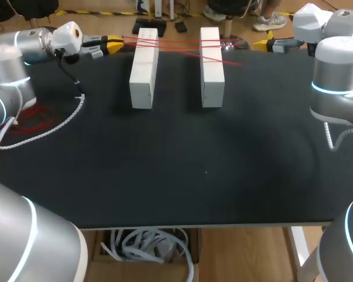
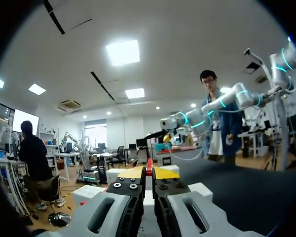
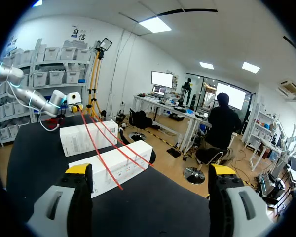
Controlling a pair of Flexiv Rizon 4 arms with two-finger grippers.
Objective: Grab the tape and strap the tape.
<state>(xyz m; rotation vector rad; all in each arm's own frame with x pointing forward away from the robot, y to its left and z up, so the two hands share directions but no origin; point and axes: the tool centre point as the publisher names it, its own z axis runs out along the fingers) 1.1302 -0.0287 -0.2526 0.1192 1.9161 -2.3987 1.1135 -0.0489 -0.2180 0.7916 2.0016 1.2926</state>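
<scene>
Two white boxes lie side by side at the back of the black table. Thin red tape runs across their far ends in several crossing strands. My left gripper is just left of the left box, shut on the tape's end. In the left wrist view the red tape shows pinched between the yellow tips of that gripper. My right gripper stands open to the right of the right box, holding nothing. From the right wrist, the gripper faces the boxes and the tape.
A loose heap of red tape lies on the table at the left, under my left arm. The table's front edge runs along the near side.
</scene>
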